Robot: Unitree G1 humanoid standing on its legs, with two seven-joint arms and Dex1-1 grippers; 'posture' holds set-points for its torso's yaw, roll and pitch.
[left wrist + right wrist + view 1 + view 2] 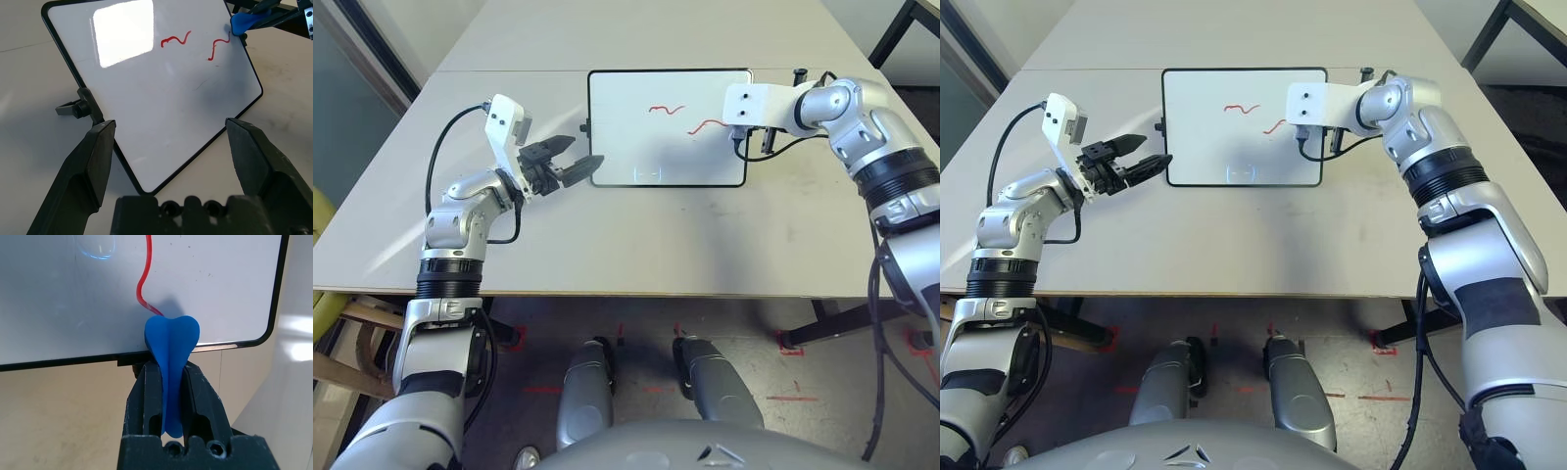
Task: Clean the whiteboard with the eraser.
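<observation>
The whiteboard (636,137) stands tilted up on the tabletop (636,245), well out in front of the robot. Two red squiggles are on it, one (667,110) near the middle and one (707,125) toward the right edge, and both look whole, so the wiping seems hardly begun, if at all.

The right end effector (168,382) is clamped on the blue eraser (171,340), gripping its narrow waist with the rounded end sticking out. That end sits at the board's right edge, right by the tail of the nearer squiggle; I cannot tell whether it is pressing on the surface yet.

The left end effector (570,163) has its fingers spread apart and holds nothing. It hovers just beside the board's left edge, close to the small black knob (73,107), placed as if to steady the frame.

By my reckoning both marks remain to be rubbed off, starting with the right-hand one.
</observation>
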